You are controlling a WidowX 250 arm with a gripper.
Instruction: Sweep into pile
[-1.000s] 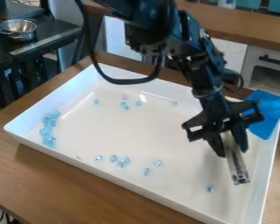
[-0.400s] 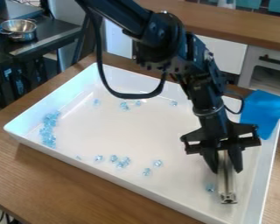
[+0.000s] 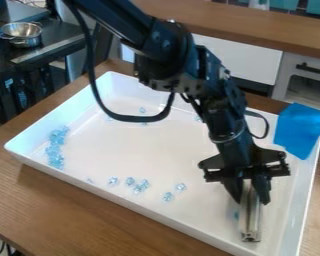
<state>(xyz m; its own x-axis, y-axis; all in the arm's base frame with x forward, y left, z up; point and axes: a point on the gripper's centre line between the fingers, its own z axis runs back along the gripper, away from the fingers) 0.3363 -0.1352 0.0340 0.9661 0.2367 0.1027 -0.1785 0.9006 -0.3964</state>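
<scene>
White plastic, by the look of it, is what the tray (image 3: 146,212) is made of, and small blue bits are spread across its floor. Most are gathered in a pile (image 3: 56,147) along the left wall; a loose group (image 3: 139,186) lies toward the near wall, with two more bits (image 3: 174,192) to its right. A few far bits (image 3: 142,110) are partly crossed by the arm's cable (image 3: 132,118).

A pale bar (image 3: 251,222) is clamped in the tool (image 3: 249,199), its lower end held down in the near right part of the tray. One bit (image 3: 237,215) is seen just beside the bar, on its left. Sweeping is judged to be in hand, at the gathering of stragglers. For the next move, the bar should be kept low and drawn left, so that this bit is carried past the near ones toward the pile. With so narrow a bar, bits could easily be slipped past, and the near wall could be bumped.

A blue cloth (image 3: 301,131) is draped over the far right corner, where room for the bar is limited. The tray is borne by a wooden surface (image 3: 62,202); at far left a metal pot (image 3: 21,34) is set on a dark bench (image 3: 59,44).
</scene>
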